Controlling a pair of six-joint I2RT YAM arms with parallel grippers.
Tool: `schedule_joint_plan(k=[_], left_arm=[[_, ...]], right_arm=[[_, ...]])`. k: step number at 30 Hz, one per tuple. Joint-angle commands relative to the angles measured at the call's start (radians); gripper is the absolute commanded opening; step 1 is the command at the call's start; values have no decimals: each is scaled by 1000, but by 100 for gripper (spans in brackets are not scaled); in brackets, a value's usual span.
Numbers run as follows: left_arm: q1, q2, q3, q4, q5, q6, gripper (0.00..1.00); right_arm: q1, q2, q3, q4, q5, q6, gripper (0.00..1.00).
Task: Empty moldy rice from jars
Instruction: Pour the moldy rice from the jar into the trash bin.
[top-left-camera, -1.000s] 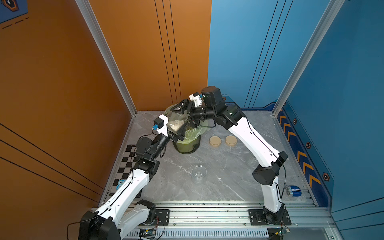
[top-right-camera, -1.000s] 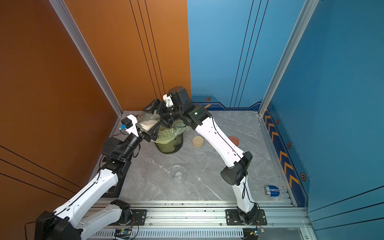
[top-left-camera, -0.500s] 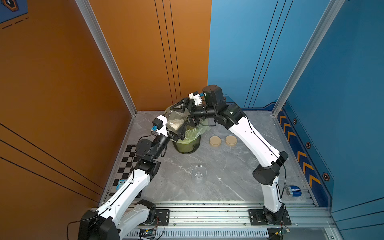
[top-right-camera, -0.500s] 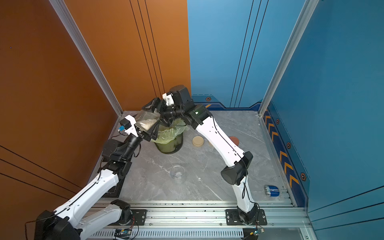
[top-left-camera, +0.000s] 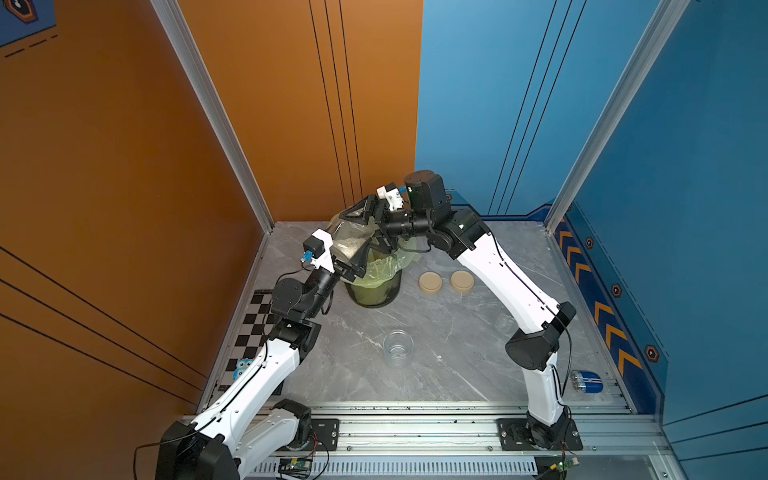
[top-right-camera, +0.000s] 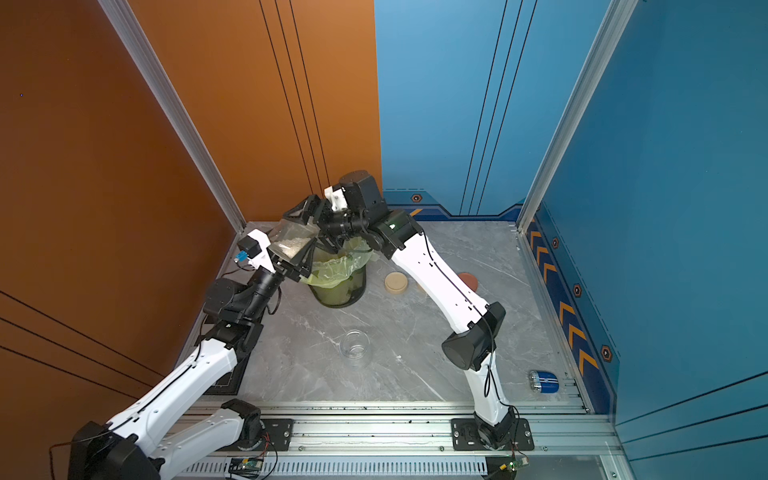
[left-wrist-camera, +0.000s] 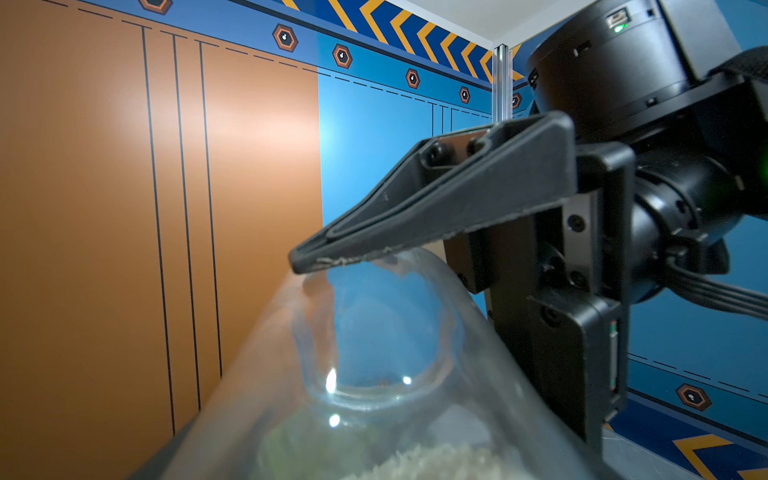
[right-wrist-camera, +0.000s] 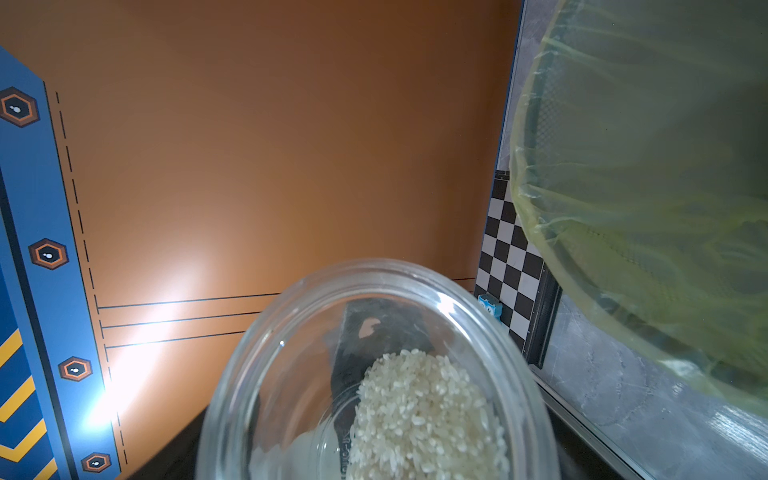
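Holding the open jar (top-left-camera: 347, 237) tipped up in the air just beside the green-bagged bin (top-left-camera: 376, 291), so I'm guessing it's getting lined up for a pour. The left gripper (top-left-camera: 352, 252) is grasping the jar around its body. The right gripper (top-left-camera: 369, 227) is laying one finger (left-wrist-camera: 436, 208) on the glass by the mouth, but honestly I can't tell if it's clamping. The moldy rice (right-wrist-camera: 424, 411) is sitting inside, piling on the low side. Another jar (top-left-camera: 398, 347) is standing empty on the table (top-left-camera: 449, 374), and two beige lids (top-left-camera: 430, 283) are lying near the bin.
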Motion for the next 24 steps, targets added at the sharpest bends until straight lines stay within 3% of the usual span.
schedule_joint_plan(k=[1, 3, 12, 24], left_arm=[[-22, -28, 23, 68, 29, -12, 0], [-20, -28, 27, 69, 32, -15, 0], [27, -40, 60, -20, 33, -77, 0], [69, 29, 288, -450, 17, -111, 0]], right_arm=[[-1, -50, -36, 65, -24, -5, 44], [-11, -65, -58, 65, -3, -19, 98], [-44, -155, -205, 63, 94, -65, 100], [-51, -189, -238, -25, 187, -232, 100]])
